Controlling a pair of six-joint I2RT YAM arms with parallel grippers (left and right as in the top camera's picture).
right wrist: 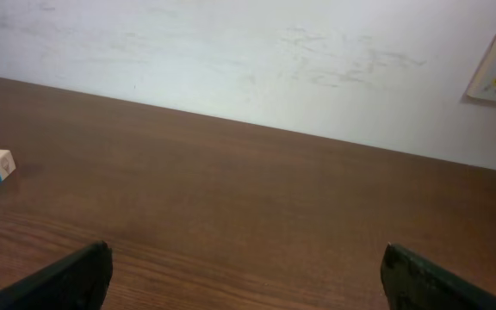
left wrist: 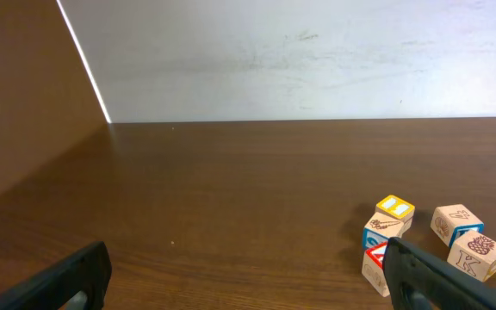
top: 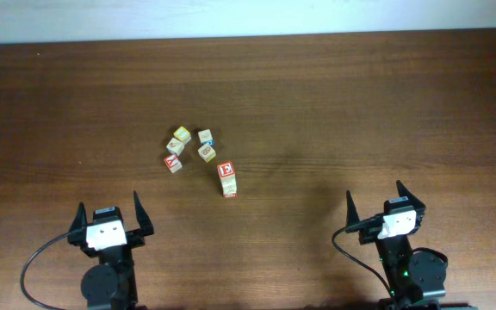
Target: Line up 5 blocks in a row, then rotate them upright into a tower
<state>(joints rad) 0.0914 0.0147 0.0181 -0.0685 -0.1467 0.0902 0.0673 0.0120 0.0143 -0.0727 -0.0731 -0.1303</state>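
The blocks [top: 207,152] lie in a loose cluster a little left of centre in the overhead view. A red-lettered cube [top: 226,170] is set slightly apart at the cluster's lower right and a yellow-faced cube [top: 182,133] at its upper left. They are small pale wooden cubes with square edges, smooth faces and printed letters and pictures. They rest on a dark, glossy, wood-grained table [top: 360,103], beyond which a plain white wall [left wrist: 317,60] is seen.

The left gripper [top: 108,207] is parked at the lower left of the overhead frame and the right gripper [top: 375,194] at the lower right. Both are spread wide, nothing is held, and both are well apart from the cluster.

Trouble is judged likely from the crowding. Several cubes sit just beside one another, so wide jaws brought down on one could nudge its neighbours or trap two at once. On so slick a surface a cube could also slide away instead of turning, or twist in a corner pinch. A cube outside the required five could be picked by mistake.
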